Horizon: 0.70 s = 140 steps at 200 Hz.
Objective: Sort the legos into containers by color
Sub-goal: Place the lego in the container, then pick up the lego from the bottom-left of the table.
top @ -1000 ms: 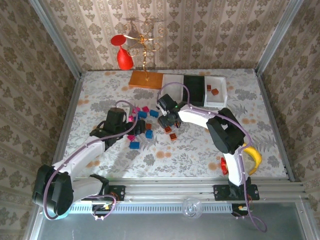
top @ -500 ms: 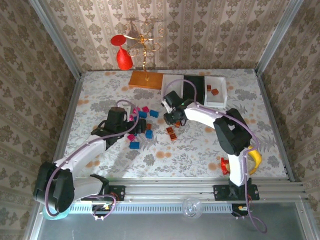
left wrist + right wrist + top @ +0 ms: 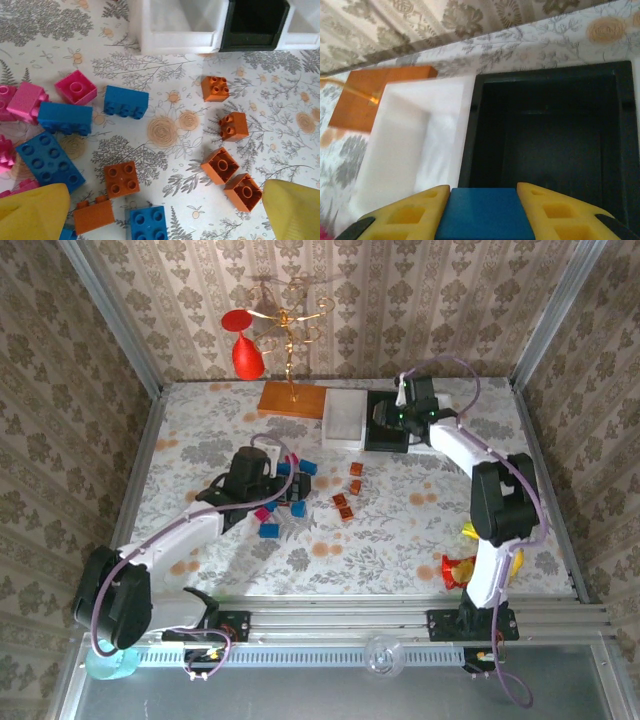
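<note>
the right gripper [image 3: 390,418] is out at the far side of the table, hanging over the black tray [image 3: 550,95]. its yellow fingers [image 3: 405,215] are clamped on a blue brick [image 3: 482,212], one on each side, and the brick sits above the tray, not down inside it as far as i can see. just left of the black tray, touching it, is a white tray [image 3: 400,150] with nothing visible in it, and beyond that is the orange base of the gold stand [image 3: 375,92].

the left gripper [image 3: 270,485] is well above the loose legos [image 3: 292,490] in the middle of the table, its jaws spread wide and holding nothing. its wrist camera shows them scattered on the flowered cloth: orange bricks [image 3: 220,165] to the right, blue bricks [image 3: 126,101] and pink bricks [image 3: 75,87] to the left, some touching, some apart. another white tray [image 3: 305,25] sits on the black one's other side. from overhead the arm lies across it, so i can't tell what it holds.
</note>
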Available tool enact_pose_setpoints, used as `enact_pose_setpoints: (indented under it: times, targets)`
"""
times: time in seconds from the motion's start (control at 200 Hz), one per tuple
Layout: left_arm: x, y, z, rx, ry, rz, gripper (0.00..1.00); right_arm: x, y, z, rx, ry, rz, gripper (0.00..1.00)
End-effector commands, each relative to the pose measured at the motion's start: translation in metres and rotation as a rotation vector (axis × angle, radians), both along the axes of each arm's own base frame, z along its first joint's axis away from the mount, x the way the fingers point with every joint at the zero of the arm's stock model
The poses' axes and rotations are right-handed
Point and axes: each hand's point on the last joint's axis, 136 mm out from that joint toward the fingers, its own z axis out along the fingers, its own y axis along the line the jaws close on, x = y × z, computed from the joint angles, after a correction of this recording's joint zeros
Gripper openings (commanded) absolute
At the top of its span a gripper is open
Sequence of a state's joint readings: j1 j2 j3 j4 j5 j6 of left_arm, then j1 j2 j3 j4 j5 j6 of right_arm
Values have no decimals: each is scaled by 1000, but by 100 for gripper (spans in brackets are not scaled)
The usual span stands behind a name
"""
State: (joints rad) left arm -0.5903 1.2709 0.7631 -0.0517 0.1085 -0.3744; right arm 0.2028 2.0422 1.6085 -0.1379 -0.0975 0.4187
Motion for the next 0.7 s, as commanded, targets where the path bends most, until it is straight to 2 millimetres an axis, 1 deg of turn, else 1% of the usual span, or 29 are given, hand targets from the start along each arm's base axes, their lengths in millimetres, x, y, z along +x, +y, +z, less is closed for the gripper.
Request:
enact_pose_setpoints:
  times: [0.0, 0.065, 0.13, 0.18, 0.22, 0.27, 0.33, 0.385, 0.445, 0.485, 0.525, 0.53, 0.545, 0.575, 0.635, 0.695]
  targets:
    - [2, -11, 18, -35, -27, -19, 100, 25, -6, -16, -11, 27, -79, 37]
    - [0, -10, 19, -26, -31, -15, 100, 36, -5, -21, -18, 29, -82, 40]
    - [-1, -6, 20, -12, -34, -6, 100, 44, -9, -20, -54, 26, -99, 45]
    - [-2, -2, 22, 0, -41, 1, 100, 46, -13, -13, -76, 16, -99, 48]
    - [-2, 1, 22, 13, -46, 6, 100, 47, -14, -5, -82, 2, -95, 54]
    - [-3, 6, 21, 31, -51, 14, 100, 43, -15, 6, -91, -15, -86, 61]
    - [-2, 16, 19, 61, -53, 36, 100, 33, -16, 19, -98, -30, -74, 66]
    - [-2, 31, 15, 86, -48, 74, 100, 16, -14, 28, -91, -45, -52, 69]
    - [-1, 49, 10, 87, -35, 119, 100, -8, -6, 33, -70, -58, -4, 71]
    - [-3, 61, 5, 79, -19, 142, 100, -28, 4, 34, -59, -66, 41, 72]
    - [-6, 69, 0, 73, 0, 159, 100, -49, 17, 35, -61, -77, 101, 73]
    - [-7, 69, -1, 74, 4, 158, 100, -52, 20, 34, -63, -77, 110, 73]
    - [-5, 78, -4, 75, 13, 184, 100, -60, 25, 33, -69, -76, 133, 73]
    - [-7, 85, -9, 79, 31, 199, 100, -77, 34, 29, -88, -71, 173, 74]
    - [-13, 94, -19, 97, 71, 217, 100, -107, 52, 21, -130, -58, 248, 76]
    - [-21, 96, -31, 112, 115, 218, 100, -136, 68, 7, -166, -26, 305, 77]
